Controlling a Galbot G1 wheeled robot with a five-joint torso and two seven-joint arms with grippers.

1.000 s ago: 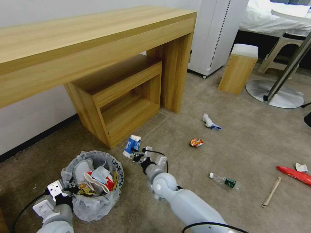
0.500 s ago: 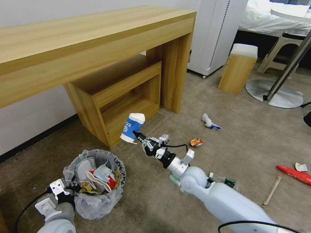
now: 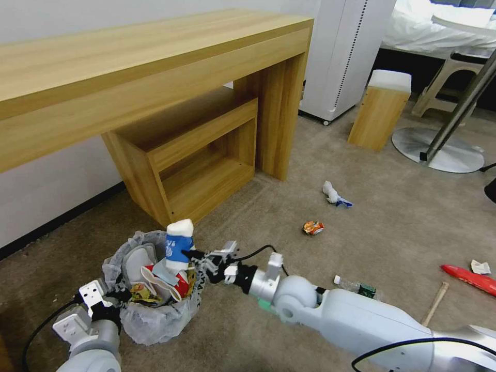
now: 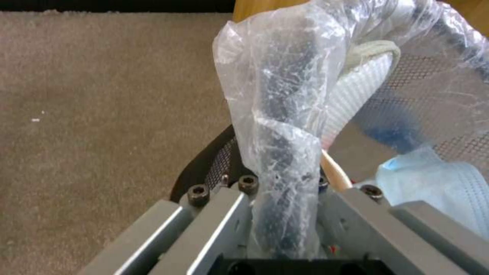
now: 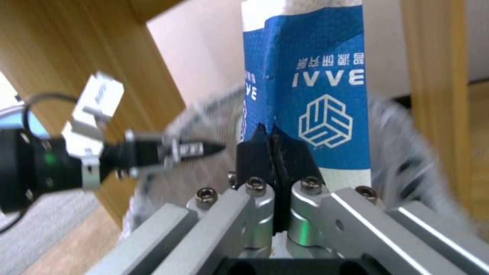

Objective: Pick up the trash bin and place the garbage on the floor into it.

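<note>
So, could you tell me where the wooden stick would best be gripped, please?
Probably at mid-length, coming straight down from above. The wooden stick lies flat on the floor, long and thin, with bare carpet on both sides, so a claw closing across its narrow width should have room.

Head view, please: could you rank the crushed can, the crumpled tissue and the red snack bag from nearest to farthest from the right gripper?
The right gripper holds the paper cup over the trash bin.
1. Crushed can: on the carpet to the gripper's right, nearest.
2. Crumpled tissue: beyond the can, toward the wooden stool.
3. Red snack bag: at the far right edge, farthest.
</note>
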